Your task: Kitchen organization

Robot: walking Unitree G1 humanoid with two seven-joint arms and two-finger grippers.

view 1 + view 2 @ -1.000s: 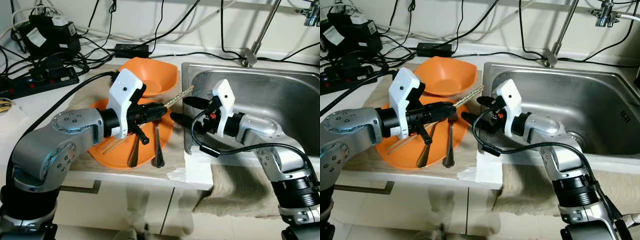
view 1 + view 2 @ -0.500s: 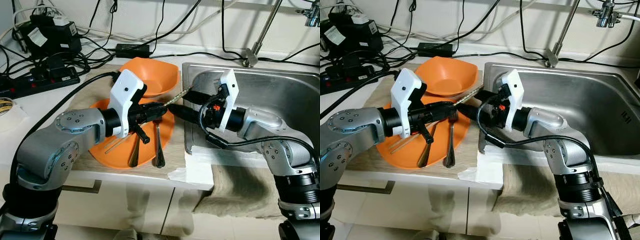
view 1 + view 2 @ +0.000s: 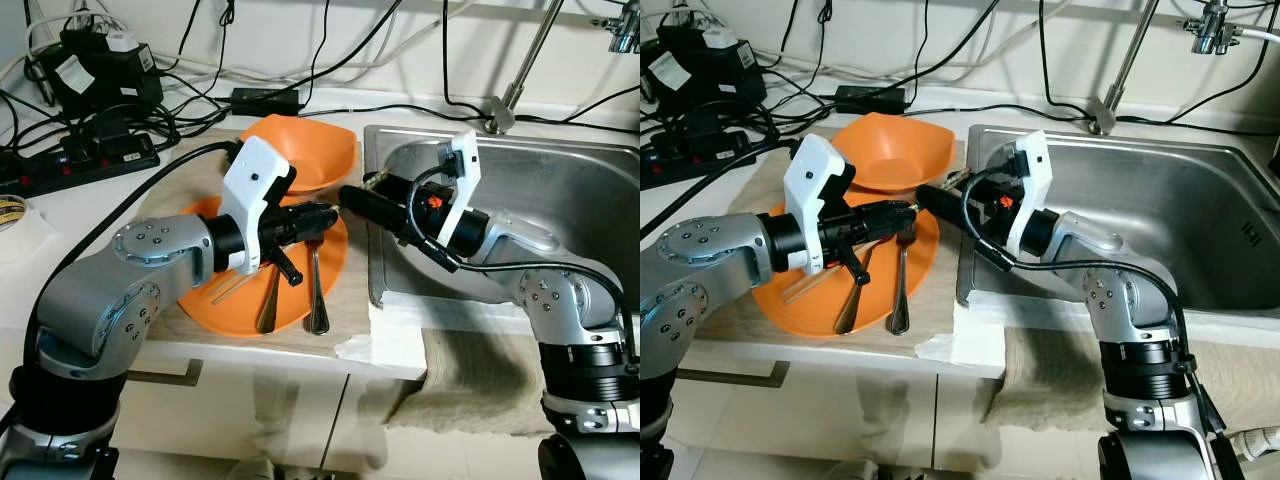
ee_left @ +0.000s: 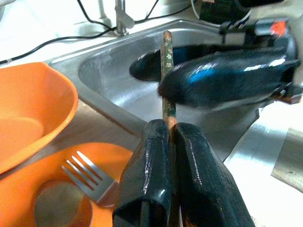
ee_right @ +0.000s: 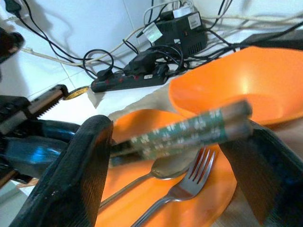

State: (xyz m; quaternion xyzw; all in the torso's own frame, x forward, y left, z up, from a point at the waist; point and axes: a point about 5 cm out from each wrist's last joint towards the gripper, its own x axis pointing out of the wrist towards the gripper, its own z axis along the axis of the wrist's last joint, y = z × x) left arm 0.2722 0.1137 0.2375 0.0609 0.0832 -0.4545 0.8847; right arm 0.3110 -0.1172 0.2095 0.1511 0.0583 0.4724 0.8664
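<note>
The left gripper (image 4: 171, 142) is clamping the green-patterned wooden chopsticks (image 4: 166, 80), whose free end is projecting straight ahead between the right gripper's (image 5: 173, 142) wide-spread fingers (image 5: 78, 175).

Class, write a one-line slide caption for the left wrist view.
Left end effector grips patterned chopsticks while the right end effector straddles them above the sink.

So we're in a home kitchen here: a stainless steel sink basin (image 3: 560, 190) fills the right of the frame with a chrome tap stem (image 3: 515, 75) behind it, and pale cupboard doors (image 3: 260, 420) sit at the bottom. Upper left of the white countertop (image 3: 75, 200) we've got a black power strip (image 3: 80, 160) and tangled cables.
</note>
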